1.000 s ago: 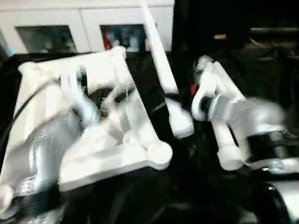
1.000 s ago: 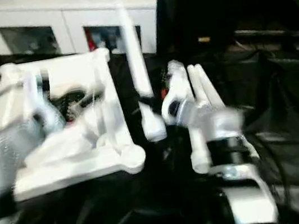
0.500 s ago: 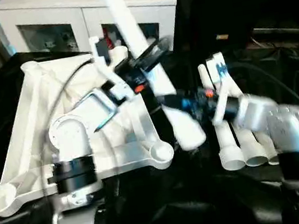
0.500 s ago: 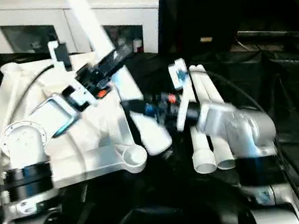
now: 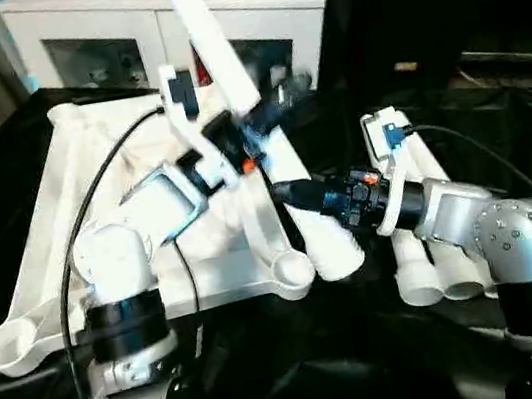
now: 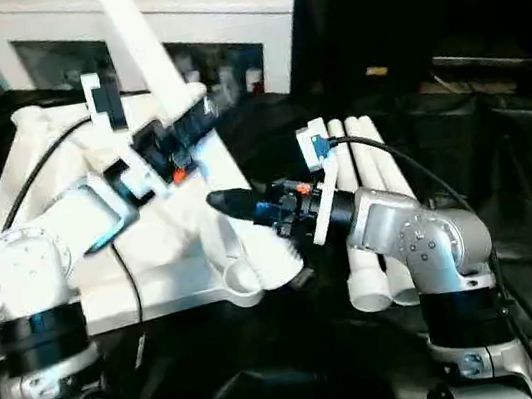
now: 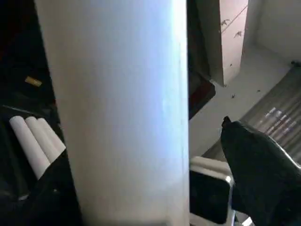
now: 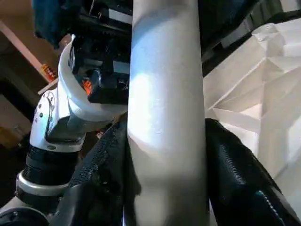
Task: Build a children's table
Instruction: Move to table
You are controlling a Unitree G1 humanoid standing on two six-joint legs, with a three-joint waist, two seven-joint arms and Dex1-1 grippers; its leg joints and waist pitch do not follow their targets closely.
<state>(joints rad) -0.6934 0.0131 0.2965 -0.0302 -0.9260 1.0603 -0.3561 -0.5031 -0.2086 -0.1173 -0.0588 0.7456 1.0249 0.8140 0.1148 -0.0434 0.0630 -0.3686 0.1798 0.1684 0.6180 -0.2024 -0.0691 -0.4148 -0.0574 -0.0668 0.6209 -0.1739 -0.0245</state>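
The children's table top (image 5: 57,222) lies upside down on the left, ribbed underside up. One white leg (image 5: 210,36) slants above it, thin end up and back. Its wide end hangs just beside the near corner socket (image 5: 293,271). My right gripper (image 5: 287,194) is shut on the leg's lower part, and both fingers (image 8: 235,169) press its sides. My left gripper (image 5: 277,109) straddles the leg's middle and is open. One finger (image 7: 263,174) stands off the leg (image 7: 122,103) with a gap. Three more legs (image 5: 428,265) lie side by side on the right.
A black cloth (image 5: 304,376) covers the work surface. Behind it stands a white cabinet (image 5: 119,40) with glass doors. A black cable (image 5: 102,185) loops from my left forearm over the table top. The spare legs lie close under my right forearm.
My left arm has swung from over the table top to the leg's middle. The leg has tilted, its thin end now leaning left. The right gripper has kept its hold.
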